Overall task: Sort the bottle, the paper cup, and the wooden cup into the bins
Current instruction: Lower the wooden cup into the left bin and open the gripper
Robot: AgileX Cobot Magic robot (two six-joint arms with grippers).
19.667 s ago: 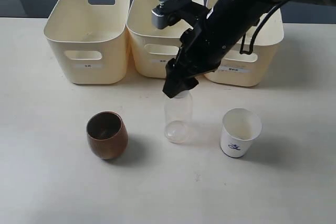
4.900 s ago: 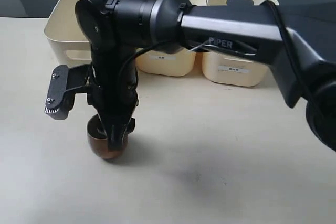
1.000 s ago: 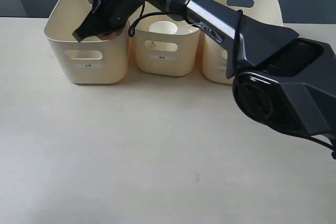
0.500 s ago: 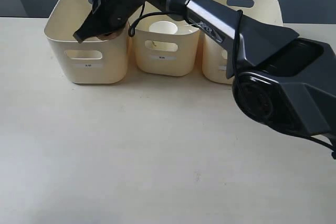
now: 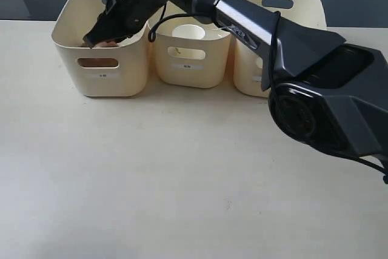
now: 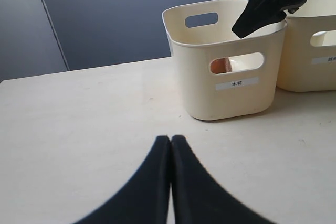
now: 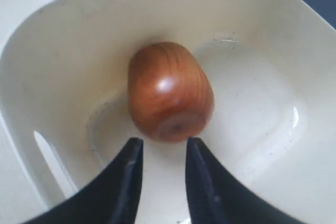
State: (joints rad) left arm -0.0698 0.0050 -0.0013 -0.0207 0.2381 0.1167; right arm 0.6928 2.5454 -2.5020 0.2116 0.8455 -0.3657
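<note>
The reddish-brown wooden cup [image 7: 169, 92] lies on its side on the floor of the left bin [image 5: 73, 28], its base toward the right wrist camera; a brown patch of it [image 6: 222, 65] shows through the handle cut-out. My right gripper [image 7: 163, 145] hangs open just above it, fingers apart, nothing between them; in the exterior view it [image 5: 97, 37] reaches over the left bin's rim. The white paper cup [image 5: 188, 31] stands in the middle bin [image 5: 191, 62]. The bottle is hidden. My left gripper [image 6: 171, 139] is shut and empty over the table.
The right bin [image 5: 276, 1] is mostly covered by the right arm [image 5: 254, 19], which stretches across all three bins. The left bin [image 6: 226, 64] carries a small white label [image 6: 237, 83]. A dark wall runs behind the bins.
The wooden cup has dropped out of my right gripper into the left bin; half a second ago it was still held at the rim. The right fingers have opened. The left arm is still.
</note>
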